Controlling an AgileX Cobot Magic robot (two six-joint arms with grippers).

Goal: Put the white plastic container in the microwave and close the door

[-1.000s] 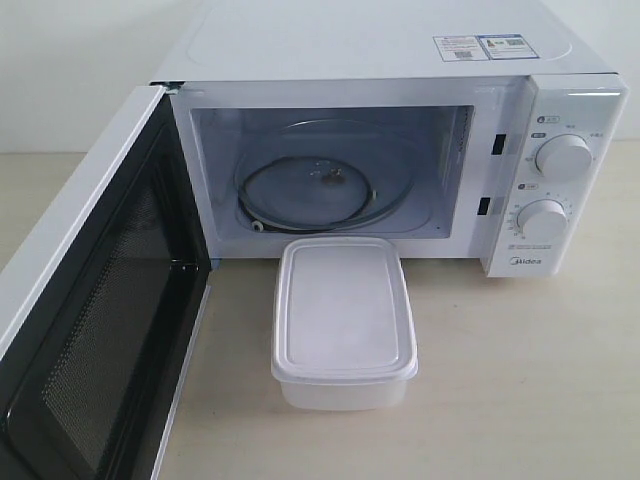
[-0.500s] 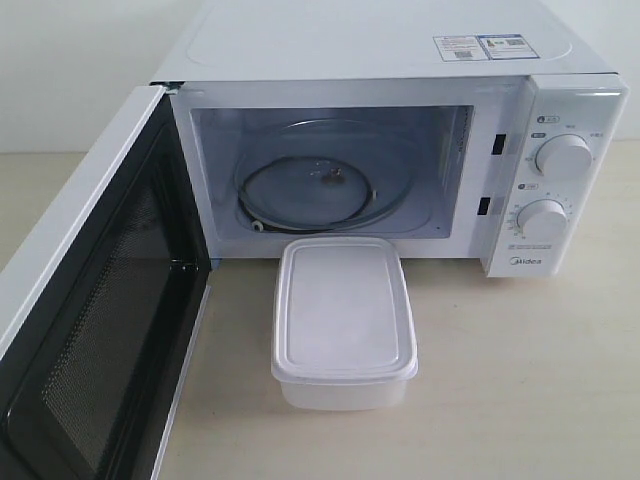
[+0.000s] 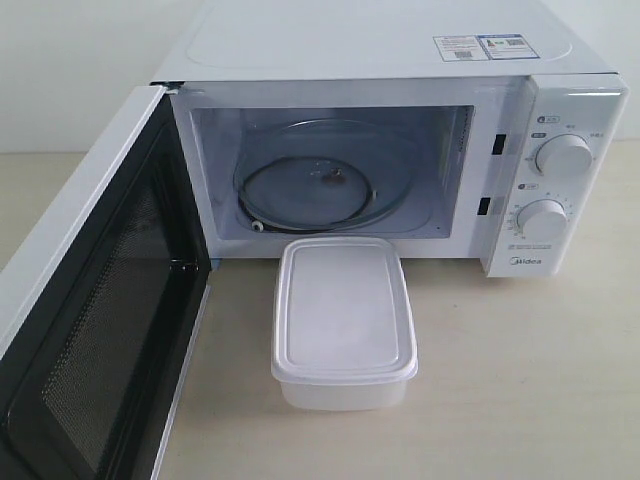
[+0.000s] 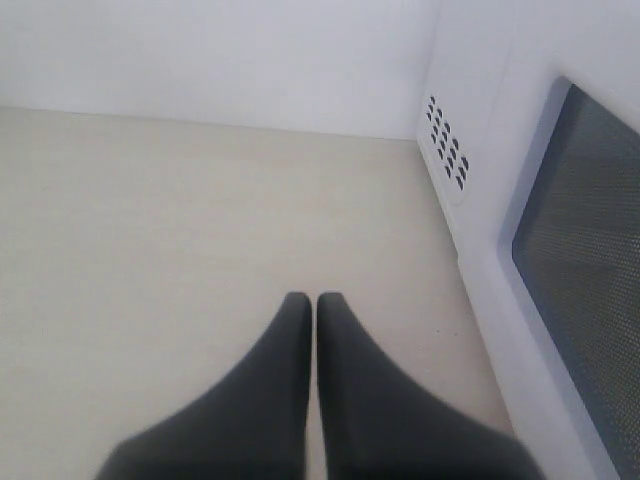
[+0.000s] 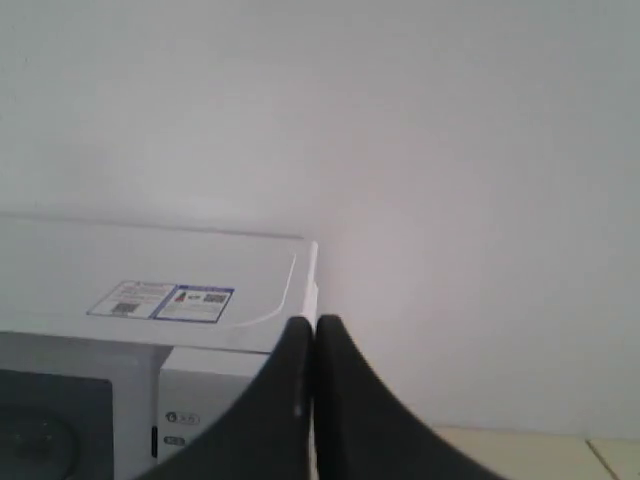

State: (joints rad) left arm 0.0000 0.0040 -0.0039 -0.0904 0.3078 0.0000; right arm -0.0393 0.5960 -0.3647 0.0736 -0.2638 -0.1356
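The white plastic container (image 3: 343, 320) sits lidded on the table just in front of the microwave (image 3: 400, 60) cavity, short end toward it. The door (image 3: 95, 300) hangs wide open at the left, black inner face showing; the glass turntable (image 3: 310, 190) is bare. Neither gripper shows in the exterior view. My left gripper (image 4: 313, 300) is shut and empty above the bare table, beside the door's outer face with its dark mesh window (image 4: 590, 260). My right gripper (image 5: 313, 322) is shut and empty, up level with the microwave's top and its stickers (image 5: 160, 300).
Two round dials (image 3: 562, 157) sit on the microwave's right panel. A pale wooden tabletop (image 3: 520, 380) spreads right of the container. A white wall (image 5: 450, 150) stands behind the microwave. Vent holes (image 4: 447, 155) mark the microwave's side near the left gripper.
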